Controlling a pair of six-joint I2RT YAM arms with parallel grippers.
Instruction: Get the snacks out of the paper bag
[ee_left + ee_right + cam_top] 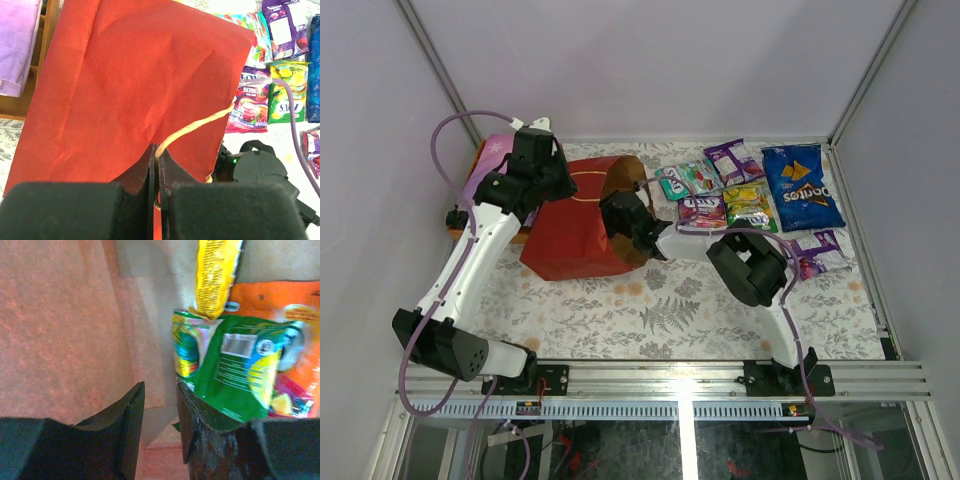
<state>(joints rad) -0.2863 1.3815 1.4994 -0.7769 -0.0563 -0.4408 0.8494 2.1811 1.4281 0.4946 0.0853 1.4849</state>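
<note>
Probably feather-light and floppy, slick on the foil face: green packet point(235, 375) inside the paper bag point(565, 225), lying over an orange packet point(295, 305), with a yellow packet point(215, 275) at its 12 o'clock. Best pinched at a crimped end seal or a corner, not across the middle; apt to slide from a shallow bite. Glossy green, yellow and blue print, white label panel, creased.

Bag red outside, kraft brown within, on its side at 10 o'clock of the table point(650, 310), mouth toward 3 o'clock. Right gripper point(160, 425) in that mouth, jaws narrowly parted, nothing plainly between them, packet edge touching the 3 o'clock jaw. Left gripper point(157, 165) clamped on the string handle point(200, 122). Other snacks point(748, 203) already out at 1 to 2 o'clock, blue chip bag point(802, 187) among them.
</note>
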